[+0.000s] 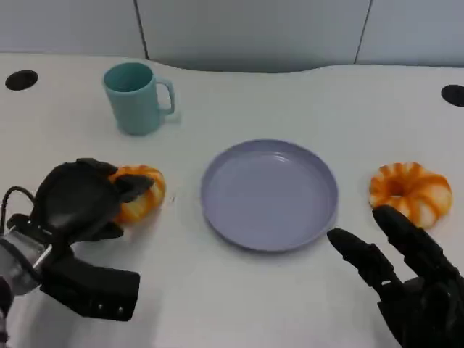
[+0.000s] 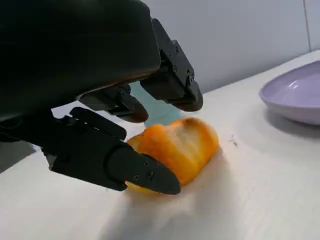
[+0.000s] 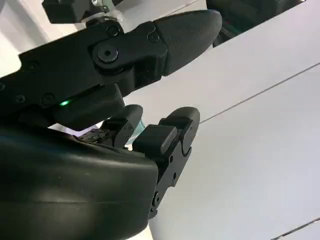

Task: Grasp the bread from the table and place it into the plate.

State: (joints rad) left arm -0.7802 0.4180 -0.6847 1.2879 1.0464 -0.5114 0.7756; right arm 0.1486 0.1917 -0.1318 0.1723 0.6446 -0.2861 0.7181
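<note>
Orange bread point(image 1: 140, 193) under left robot hand point(image 1: 78, 199)

A white counter point(image 1: 239, 297) is stretching across the head view, its matte top taking soft, even light and throwing only faint shadows. Its far edge is curving gently against a pale grey wall point(image 1: 254, 32), which is running behind it in flat panels split by thin dark vertical seams point(image 1: 141, 29). Two round black holes are sitting in the counter near that far edge, one at the left point(image 1: 21, 80) and one at the right point(image 1: 453, 94). In the left wrist view the same pale wall point(image 2: 240, 40) is rising behind the counter.
</note>
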